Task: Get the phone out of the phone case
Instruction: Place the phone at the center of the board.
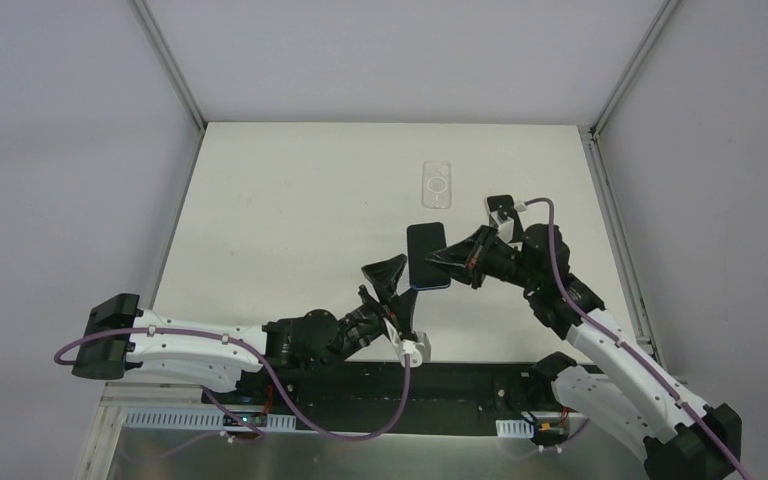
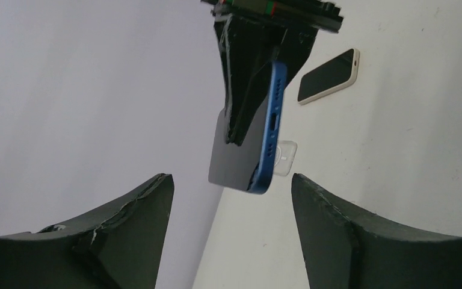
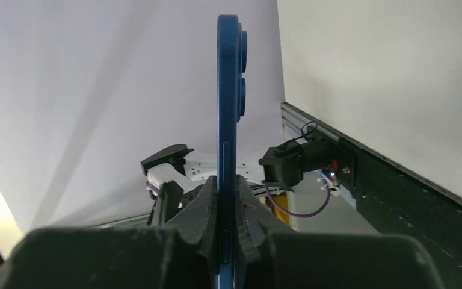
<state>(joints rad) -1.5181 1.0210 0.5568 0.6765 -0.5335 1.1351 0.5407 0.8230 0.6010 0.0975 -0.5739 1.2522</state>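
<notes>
My right gripper (image 1: pixel 457 262) is shut on the blue phone (image 1: pixel 427 255) and holds it above the table, bare of any case. In the right wrist view the phone (image 3: pixel 227 90) stands edge-on, clamped between the two pads of the gripper (image 3: pixel 226 180). The clear phone case (image 1: pixel 437 186) lies flat on the table farther back; it also shows as a small clear shape (image 2: pixel 286 158) behind the phone (image 2: pixel 236 158). My left gripper (image 1: pixel 397 290) is open just short of the phone's near end, its gripper (image 2: pixel 231 180) holding nothing and touching nothing.
A second phone in a cream case (image 2: pixel 329 75) lies on the table near the right arm, partly hidden by it (image 1: pixel 500 207). Metal rails (image 1: pixel 615 240) border the white table (image 1: pixel 290 220) on the left and right.
</notes>
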